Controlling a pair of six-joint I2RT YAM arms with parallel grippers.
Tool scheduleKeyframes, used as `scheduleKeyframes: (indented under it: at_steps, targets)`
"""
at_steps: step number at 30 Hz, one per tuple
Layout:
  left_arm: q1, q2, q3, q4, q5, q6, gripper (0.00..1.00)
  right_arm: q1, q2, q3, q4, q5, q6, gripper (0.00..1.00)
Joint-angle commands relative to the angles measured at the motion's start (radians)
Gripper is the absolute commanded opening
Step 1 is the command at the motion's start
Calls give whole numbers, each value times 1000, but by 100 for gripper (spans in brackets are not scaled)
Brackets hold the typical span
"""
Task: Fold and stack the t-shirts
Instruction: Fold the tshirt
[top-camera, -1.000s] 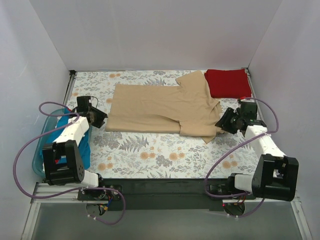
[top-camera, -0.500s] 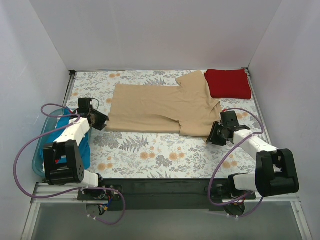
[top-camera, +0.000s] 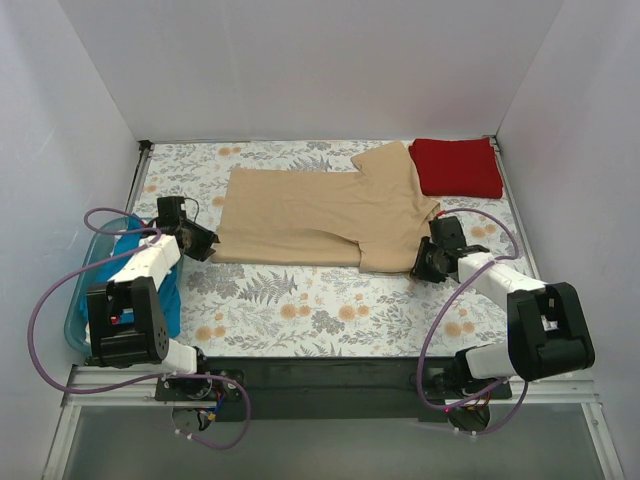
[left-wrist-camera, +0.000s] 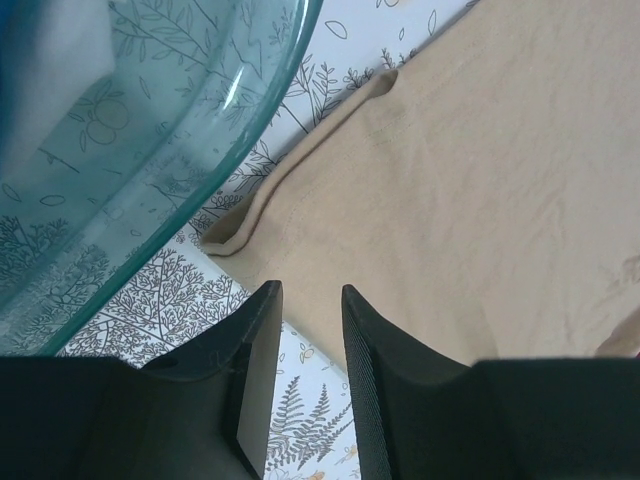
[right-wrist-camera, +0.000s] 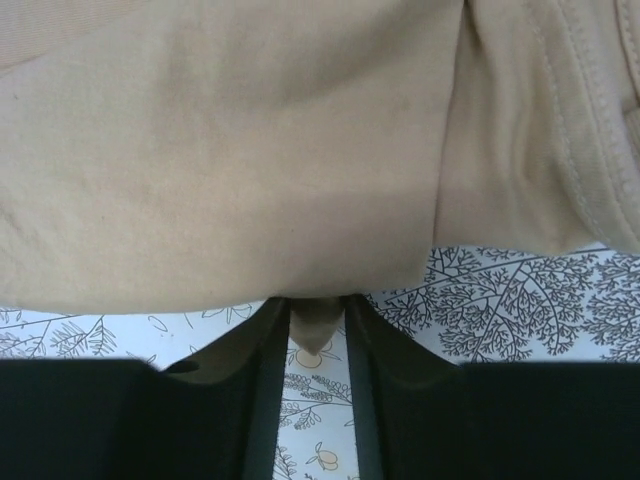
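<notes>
The tan t-shirt (top-camera: 320, 215) lies spread flat across the middle of the table, with its right part folded over. The dark red t-shirt (top-camera: 457, 167) lies folded at the back right corner. The teal t-shirt (top-camera: 168, 292) sits in the tub at the left. My left gripper (top-camera: 207, 243) is at the tan shirt's near left corner; its narrowly open jaws (left-wrist-camera: 312, 300) reach the hem of the tan shirt (left-wrist-camera: 470, 190) which shows between their tips. My right gripper (top-camera: 422, 263) is at the near right corner; a tip of the tan shirt (right-wrist-camera: 318, 322) hangs between its narrowly open jaws (right-wrist-camera: 316, 312).
The light blue tub (top-camera: 78, 300) stands at the left table edge and shows as a clear curved wall (left-wrist-camera: 150, 150) in the left wrist view. The floral tablecloth (top-camera: 320, 300) covers the table. White walls enclose the back and both sides.
My right gripper has moved left and down onto the tan shirt's near right corner. My left gripper has shifted slightly toward the shirt's near left corner. The shirts have not moved.
</notes>
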Motion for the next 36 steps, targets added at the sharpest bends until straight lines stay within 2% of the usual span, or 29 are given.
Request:
scheduleKeyframes:
  at_steps: [1,5,6,8,14,18,27,31,36]
  targets:
    - [-4,-5,-6,12,16,15,29,27,56,5,-26,72,-11,31]
    - [-4,-5,-6,10,9,20,27,38,45,0,-54,81,-33,14]
    - [-4,-4,-6,10,10,20,27,38,38,5,-77,83,-46,6]
    - [-4,-1,-9,10,10,20,26,38,1,12,-106,75,-56,1]
    - [-4,10,-8,10,9,20,23,37,-114,101,-203,14,-106,1]
    - [-4,21,-5,10,7,23,22,37,-110,205,-224,-26,-115,1]
    - [-4,39,-5,12,9,24,22,-29,156,478,-169,-169,-132,1]
    - [-4,47,-5,13,10,24,22,-74,289,558,-129,-205,-116,1]
    - [-4,49,0,13,9,29,22,-115,372,609,-63,-264,-90,1]
